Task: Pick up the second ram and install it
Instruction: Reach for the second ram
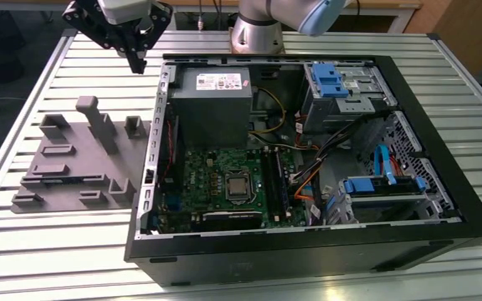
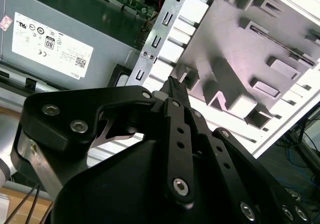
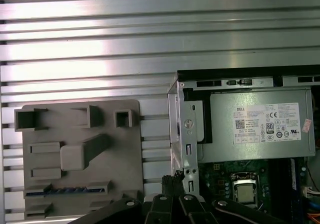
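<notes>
Table [image 1: 57, 251]: slatted metal; it carries everything below.
Gray holder [image 1: 82, 157]: lies flat on the table at the exterior view's left, just beside the open case, with blocks and a tall post rising from it.
Second ram [image 3: 67, 189]: thin dark strip with bluish marks, seated on edge in a long slot of the gray holder, on the holder's near side in the exterior view [image 1: 57, 181]. Nothing grips it.
Gripper [image 1: 137, 68]: hangs above the table at the far edge, over the gap between holder and case, well apart from the second ram. Its tip also shows in both wrist views [image 2: 172, 81] [image 3: 172, 180].
Jaws: together, meeting in one narrow point, nothing between them.
Case [image 1: 308, 257]: black tower lying on its side, panel off.
Power supply [image 1: 211, 100]: gray box in the far corner of the case.
Motherboard [image 1: 199, 182]: green, nearer than the power supply, processor socket [image 1: 236, 186] at its middle.
Long black slots [image 1: 273, 182]: just beside the socket, toward the exterior view's right; whether any is filled I cannot tell.
Blue drive brackets [image 1: 331, 78]: at the case's right side.
</notes>
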You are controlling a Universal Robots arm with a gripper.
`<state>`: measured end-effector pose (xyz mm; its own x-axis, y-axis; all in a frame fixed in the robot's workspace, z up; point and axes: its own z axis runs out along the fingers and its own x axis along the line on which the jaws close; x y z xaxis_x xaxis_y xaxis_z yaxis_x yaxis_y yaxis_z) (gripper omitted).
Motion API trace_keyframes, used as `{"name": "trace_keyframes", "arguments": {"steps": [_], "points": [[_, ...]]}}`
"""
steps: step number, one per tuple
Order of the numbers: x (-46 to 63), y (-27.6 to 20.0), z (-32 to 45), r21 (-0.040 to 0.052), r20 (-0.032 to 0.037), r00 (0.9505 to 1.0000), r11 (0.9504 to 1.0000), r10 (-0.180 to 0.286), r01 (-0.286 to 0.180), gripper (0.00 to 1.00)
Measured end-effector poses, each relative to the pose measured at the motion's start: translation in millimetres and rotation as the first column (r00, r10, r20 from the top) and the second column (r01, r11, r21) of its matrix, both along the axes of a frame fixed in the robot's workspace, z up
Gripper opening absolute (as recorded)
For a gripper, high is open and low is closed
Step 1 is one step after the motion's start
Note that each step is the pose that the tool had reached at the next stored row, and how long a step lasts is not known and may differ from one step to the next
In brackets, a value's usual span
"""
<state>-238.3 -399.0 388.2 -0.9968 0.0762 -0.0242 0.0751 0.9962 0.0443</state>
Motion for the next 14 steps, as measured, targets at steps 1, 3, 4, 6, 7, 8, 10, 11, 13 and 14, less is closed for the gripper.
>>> {"name": "trace_keyframes", "arguments": {"steps": [1,3,4,6,7,8,10,11,13,14], "points": [[-0.7,0.0,0.0,0.0,0.0001,1.0,1.0,0.0,0.0,0.11],[-1.9,0.0,-0.1,0.0001,0.0001,1.0,1.0,0.0,0.0,0.11],[-2.1,0.0,-0.1,0.0001,0.0001,1.0,1.0,0.0,0.0,0.11],[-2.2,0.0,0.0,0.0001,0.0001,1.0,1.0,0.0,0.0,0.11],[-2.3,0.0,0.0,0.0,0.0001,1.0,1.0,0.0,0.0,0.11],[-2.3,0.0,-0.1,0.0001,0.0001,1.0,1.0,0.0,0.0,0.11],[-2.3,0.0,0.0,0.0001,0.0001,1.0,1.0,0.0,0.0,0.11],[-2.3,0.0,-0.1,0.0001,0.0001,1.0,1.0,0.0,0.0,0.11],[-2.3,0.0,0.0,0.0,0.0,1.0,1.0,0.0,0.0,0.11],[-2.3,0.0,0.0,0.0001,0.0001,1.0,1.0,0.0,0.0,0.11]]}}
